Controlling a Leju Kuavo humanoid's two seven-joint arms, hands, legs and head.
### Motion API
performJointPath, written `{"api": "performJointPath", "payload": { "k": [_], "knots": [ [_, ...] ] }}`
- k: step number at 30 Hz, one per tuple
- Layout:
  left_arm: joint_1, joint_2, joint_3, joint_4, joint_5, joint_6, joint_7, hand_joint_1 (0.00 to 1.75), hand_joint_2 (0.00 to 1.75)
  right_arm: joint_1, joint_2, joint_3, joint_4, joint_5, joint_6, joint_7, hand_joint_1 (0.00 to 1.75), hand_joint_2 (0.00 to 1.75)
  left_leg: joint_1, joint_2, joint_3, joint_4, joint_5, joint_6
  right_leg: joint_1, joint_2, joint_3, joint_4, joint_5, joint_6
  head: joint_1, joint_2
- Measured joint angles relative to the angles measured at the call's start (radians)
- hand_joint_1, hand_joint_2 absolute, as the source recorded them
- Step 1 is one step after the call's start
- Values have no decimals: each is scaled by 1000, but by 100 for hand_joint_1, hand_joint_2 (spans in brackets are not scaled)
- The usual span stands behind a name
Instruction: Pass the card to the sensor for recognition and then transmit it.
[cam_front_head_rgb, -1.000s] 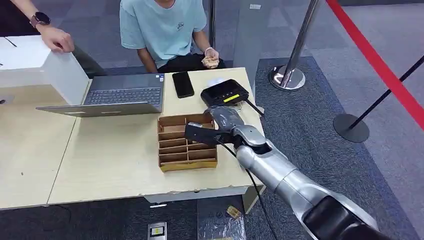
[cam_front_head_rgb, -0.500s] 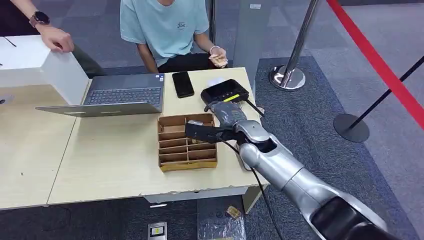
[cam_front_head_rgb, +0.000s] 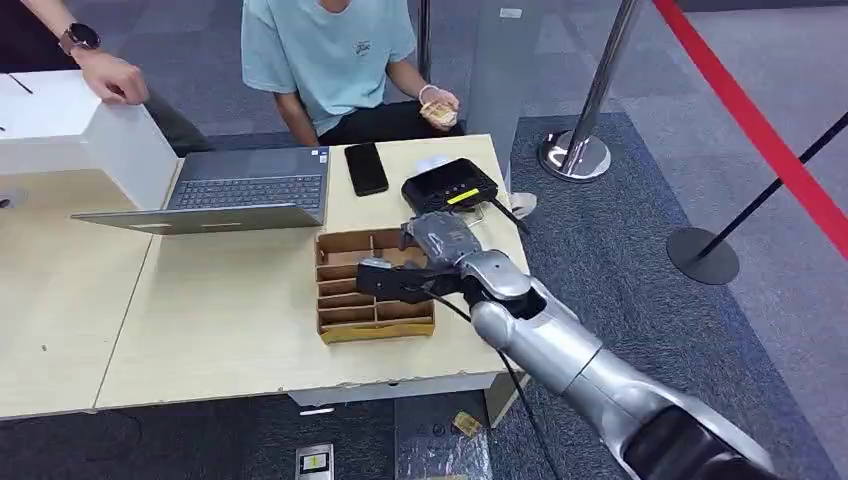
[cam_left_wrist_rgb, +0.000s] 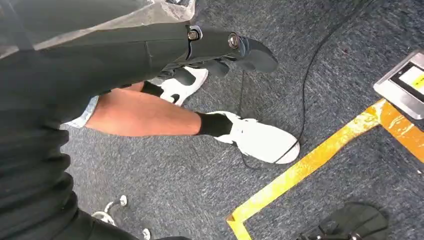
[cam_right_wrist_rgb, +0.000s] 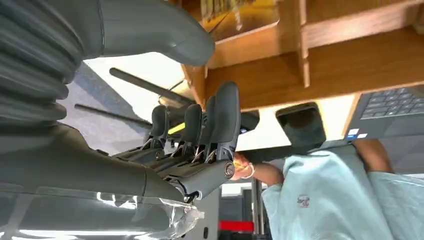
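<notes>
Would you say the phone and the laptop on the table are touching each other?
Apart. The head view shows the phone lying flat beside the laptop, with a clear strip of bare table between them.

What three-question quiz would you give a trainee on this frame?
1. True or false: the right hand holds nothing and hovers over the cardboard tray.
2. Which lies nearest the card reader: A laptop, B phone, C white box?
3. Fill in: the seated person's hand holds a small stack of ____.

Key: 1 true; 2 B, the phone; 3 cards, as far as can be told.
</notes>
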Motion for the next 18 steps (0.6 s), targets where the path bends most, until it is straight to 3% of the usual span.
{"api": "performJointPath", "payload": {
  "k": [13,18],
  "knots": [
    [0,-1,0,0,-2,-3,6,0,175,19,33,12,45,-30,-30,-38,77,175,0,0,0,0,0,0,0,0,0,0,0,0,0,0],
    [3,-1,0,0,-2,-3,6,0,175,21,39,12,75,-44,-43,-45,86,175,0,0,0,0,0,0,0,0,0,0,0,0,0,0]
  ]
}}
